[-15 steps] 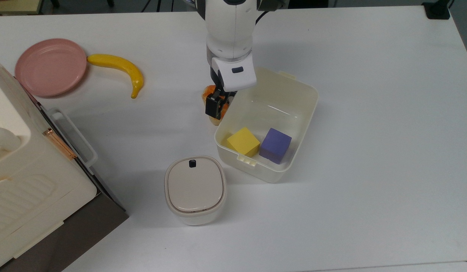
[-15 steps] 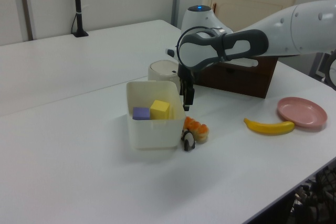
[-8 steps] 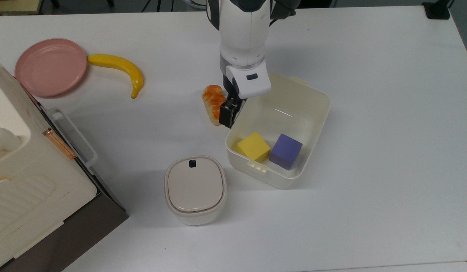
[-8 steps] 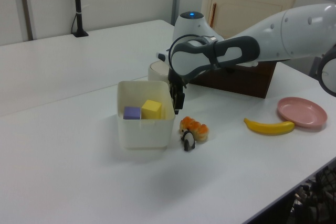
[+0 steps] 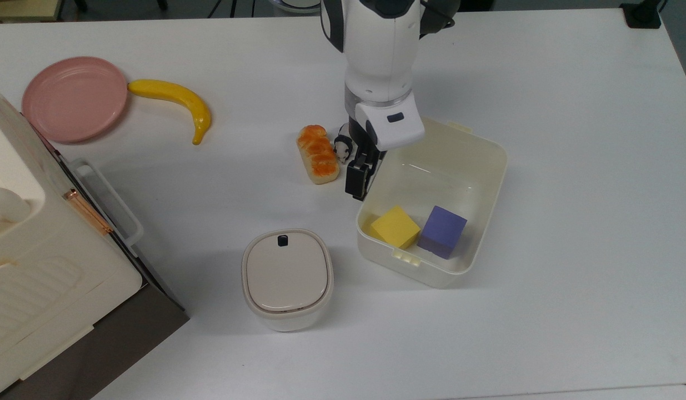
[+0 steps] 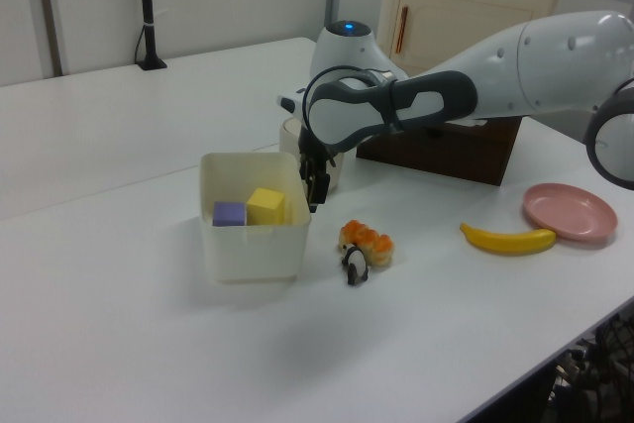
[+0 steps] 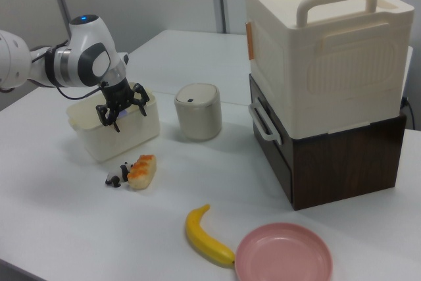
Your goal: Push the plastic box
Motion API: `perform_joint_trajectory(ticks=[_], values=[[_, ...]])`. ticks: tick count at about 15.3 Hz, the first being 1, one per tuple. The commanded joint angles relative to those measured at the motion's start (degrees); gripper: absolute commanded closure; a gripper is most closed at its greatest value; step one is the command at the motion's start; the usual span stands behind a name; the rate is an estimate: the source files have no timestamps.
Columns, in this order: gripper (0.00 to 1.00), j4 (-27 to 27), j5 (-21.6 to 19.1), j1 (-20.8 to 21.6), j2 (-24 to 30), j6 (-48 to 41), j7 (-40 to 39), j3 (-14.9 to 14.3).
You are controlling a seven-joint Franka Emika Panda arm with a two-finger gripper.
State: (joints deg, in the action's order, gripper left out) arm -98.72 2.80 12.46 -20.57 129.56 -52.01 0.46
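The plastic box [image 5: 490, 191] is a cream-white open bin right of the table's middle in the top view, with a yellow cube [image 5: 395, 226] and a purple cube [image 5: 442, 224] inside. My gripper [image 5: 358, 182] is open, its black fingers pointing down against the outside of the box's left long wall in the top view. In the left view the gripper [image 6: 317, 185] sits at the right wall of the box [image 6: 248, 250]. In the right view the gripper [image 7: 118, 118] hangs over the front wall of the box [image 7: 108, 137].
A bread roll [image 5: 318, 153] and a small panda toy [image 5: 343, 147] lie just left of the gripper. A lidded round-cornered container [image 5: 287, 276] stands below them. A banana [image 5: 176, 100], a pink plate [image 5: 74, 98] and a big cream case [image 5: 43, 261] occupy the top view's left.
The gripper has travelled toward the top view's right and slightly down, sliding the box with both cubes the same way. The bread roll and panda stayed and are now uncovered.
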Motion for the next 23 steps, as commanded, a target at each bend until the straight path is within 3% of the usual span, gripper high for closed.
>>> perform_joint_trajectory(ticks=[1, 9, 13, 18, 23], values=[[0.00, 1.7, 1.0, 0.9, -1.6, 0.9, -0.2, 0.8], [0.00, 3.2, 1.1, 0.9, -1.8, 3.7, 3.3, 0.9], [0.00, -0.5, 1.0, -1.8, 4.6, 1.9, 5.0, 0.9], [0.00, -0.6, 0.7, -9.3, 15.8, -12.9, 14.3, 0.8], [0.00, 1.1, 0.1, -14.7, 21.4, -24.9, 18.1, -0.5]])
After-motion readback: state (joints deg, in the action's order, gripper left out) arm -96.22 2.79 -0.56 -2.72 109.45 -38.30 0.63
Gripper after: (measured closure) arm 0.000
